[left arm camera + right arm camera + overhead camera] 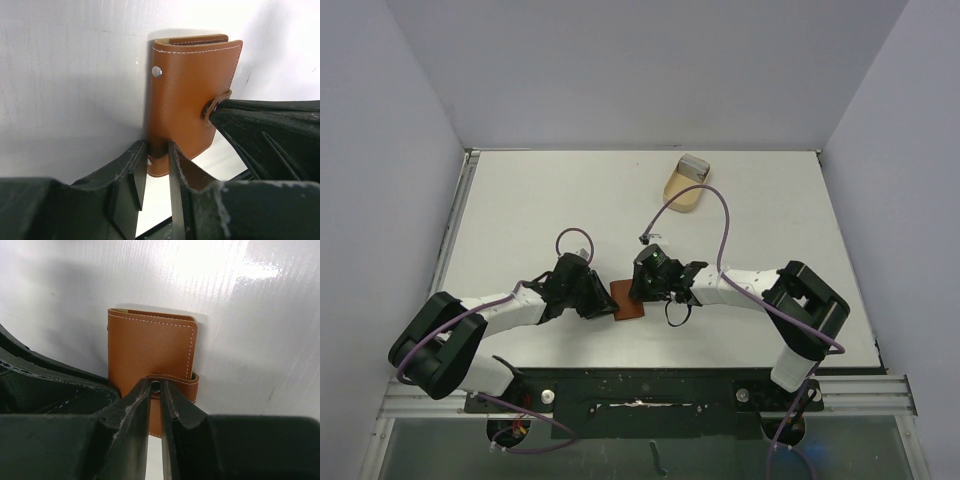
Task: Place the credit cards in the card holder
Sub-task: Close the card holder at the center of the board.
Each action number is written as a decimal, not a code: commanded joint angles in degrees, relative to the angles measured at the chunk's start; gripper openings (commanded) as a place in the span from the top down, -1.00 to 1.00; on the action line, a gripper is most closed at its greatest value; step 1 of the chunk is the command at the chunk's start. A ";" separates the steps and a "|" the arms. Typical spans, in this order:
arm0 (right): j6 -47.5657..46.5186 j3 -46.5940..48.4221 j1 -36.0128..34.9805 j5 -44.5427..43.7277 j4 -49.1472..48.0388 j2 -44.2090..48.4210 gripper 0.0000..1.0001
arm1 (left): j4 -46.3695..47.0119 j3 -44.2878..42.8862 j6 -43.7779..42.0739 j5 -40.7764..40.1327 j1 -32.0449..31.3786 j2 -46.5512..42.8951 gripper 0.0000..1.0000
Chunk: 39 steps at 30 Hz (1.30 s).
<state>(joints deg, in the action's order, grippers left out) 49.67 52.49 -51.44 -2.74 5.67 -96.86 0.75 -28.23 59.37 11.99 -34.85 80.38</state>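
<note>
The holder (629,300) lies closed near the worktop's near edge, left claw (157,152) pinching its end, right claw (155,386) nipping its strap (182,382). Cards (693,166), seemingly in the far tray (675,192), all remain to load.

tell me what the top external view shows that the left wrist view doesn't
Only the top external view: the tan oval tray far across the table, with a pale grey thing in it, maybe the cards. Only the left wrist view: the metal snap stud, the white stitching, and the closure strap with the right hand at it. Both: the reddish-brown leather card holder with the left hand clamped on its edge.
</note>
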 commanded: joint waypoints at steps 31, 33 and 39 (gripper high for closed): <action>-8.95 3.58 0.03 -1.03 9.64 -7.58 0.90 | 0.14 1.97 -0.94 -1.58 -0.83 2.00 0.55; -10.20 4.20 1.72 3.34 9.71 -8.78 0.89 | 0.29 1.95 -1.20 -1.58 -0.84 2.26 0.55; -12.83 6.25 4.43 12.34 10.93 -14.98 0.89 | 1.08 2.29 -1.73 -1.92 -0.91 2.97 0.55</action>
<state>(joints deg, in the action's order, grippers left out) 41.25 59.79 -48.51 5.54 10.98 -102.98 3.31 -27.70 59.53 12.03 -34.85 81.03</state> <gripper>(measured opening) 0.055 0.230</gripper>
